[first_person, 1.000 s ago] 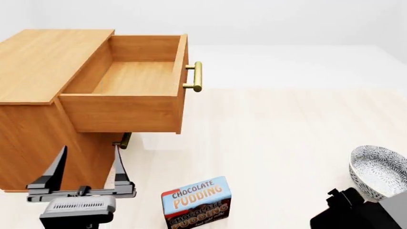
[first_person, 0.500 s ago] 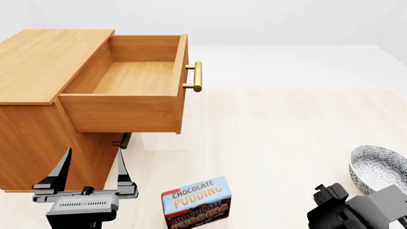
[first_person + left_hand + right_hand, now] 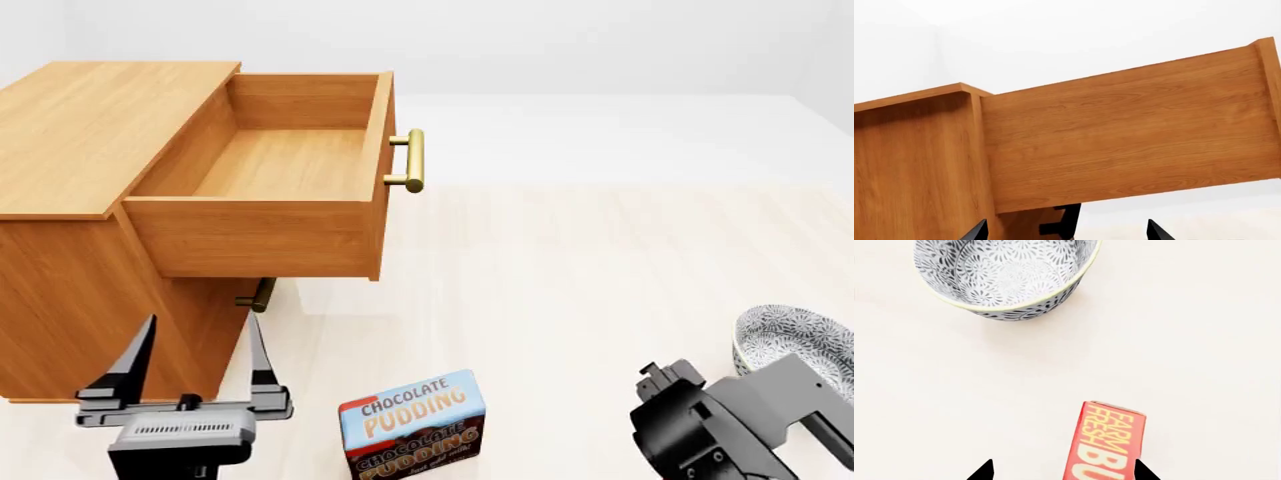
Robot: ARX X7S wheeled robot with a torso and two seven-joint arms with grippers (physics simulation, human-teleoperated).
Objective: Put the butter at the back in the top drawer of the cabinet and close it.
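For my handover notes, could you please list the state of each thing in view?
top drawer: pulled open, empty
butter: on the floor, below open fingertips
bowl: upright, empty
pudding box: standing upright
left gripper: open, empty
right gripper: open

You can read two pieces of lettering. On the pudding box (image 3: 411, 425) in the head view, "CHOCOLATE PUDDING" stands in white-outlined letters on the blue upper face, and you see the same two words again on the dark brown front below it (a smaller pale line sits under that, too tiny to read). On the butter (image 3: 1106, 442) in the right wrist view, yellow "FARM FRESH" runs along the red top, with the larger letters "BU" beside it, cut off at the picture's edge.
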